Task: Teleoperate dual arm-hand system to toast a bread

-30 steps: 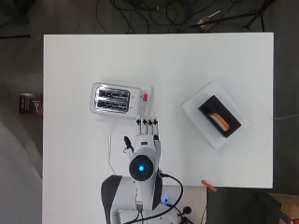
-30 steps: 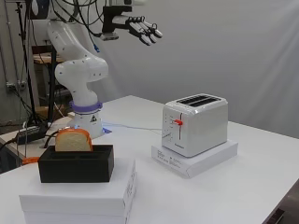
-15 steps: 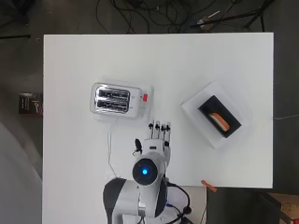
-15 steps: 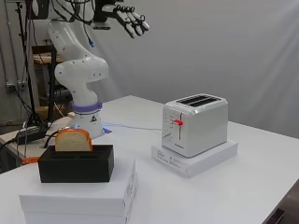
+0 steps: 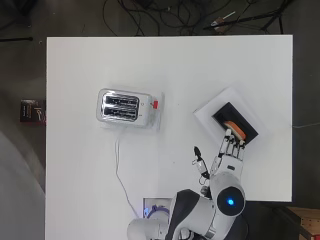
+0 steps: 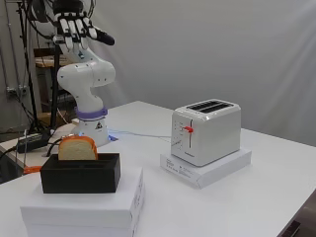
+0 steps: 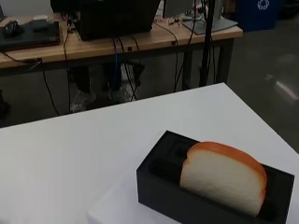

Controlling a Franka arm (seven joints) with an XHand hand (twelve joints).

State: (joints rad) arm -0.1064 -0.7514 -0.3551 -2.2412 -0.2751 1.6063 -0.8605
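A slice of bread (image 6: 77,148) with an orange crust stands upright in a black holder (image 6: 80,173) on a white box (image 6: 84,205). The wrist view shows the bread (image 7: 223,175) and the holder (image 7: 159,181) close up. From above the bread (image 5: 235,128) sits at the table's right. The silver toaster (image 5: 125,107) with a red lever (image 5: 155,104) rests on a flat white box at centre left; from the side the toaster (image 6: 206,130) is at the right. My hand (image 6: 75,28) is high in the air, fingers straight and spread, holding nothing. Overhead, the hand (image 5: 227,159) is just below the bread.
The toaster's white cable (image 5: 120,172) runs down the table toward the arm's base. A desk with cables and a dark laptop (image 7: 117,18) stands in the room beyond the table edge. A small orange item (image 6: 30,169) lies at the table's edge behind the holder.
The arm has swung to the right in the overhead view, carrying the hand from beside the toaster to just below the bread holder. The fingers stay spread.
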